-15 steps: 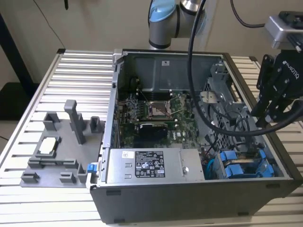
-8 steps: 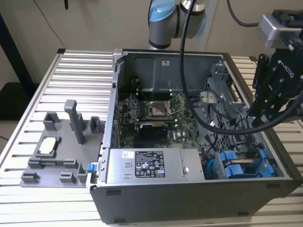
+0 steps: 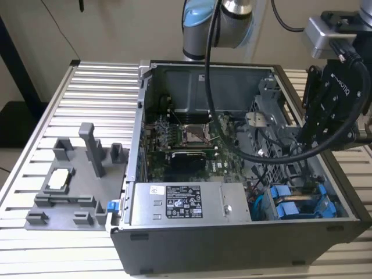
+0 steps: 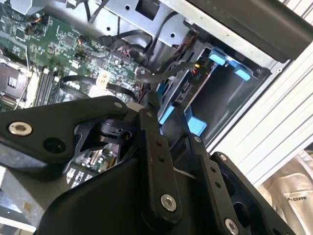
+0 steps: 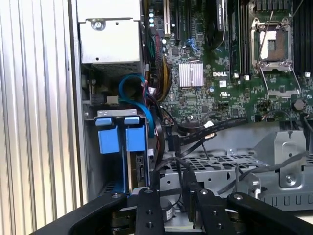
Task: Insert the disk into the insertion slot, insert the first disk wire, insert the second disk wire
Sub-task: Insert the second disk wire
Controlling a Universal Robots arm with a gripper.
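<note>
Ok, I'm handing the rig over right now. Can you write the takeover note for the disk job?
Gripper: over the open computer case, close to the insertion slot; it grips nothing.
Disk: in its blue frame, standing in the insertion slot beside a second blue carrier; it looks seated.
Wires: black cables run across the perforated cage toward the slot.
Done: disk insertion, apparently.
Left: both disk wires; no plugged connection can be made out.
</note>
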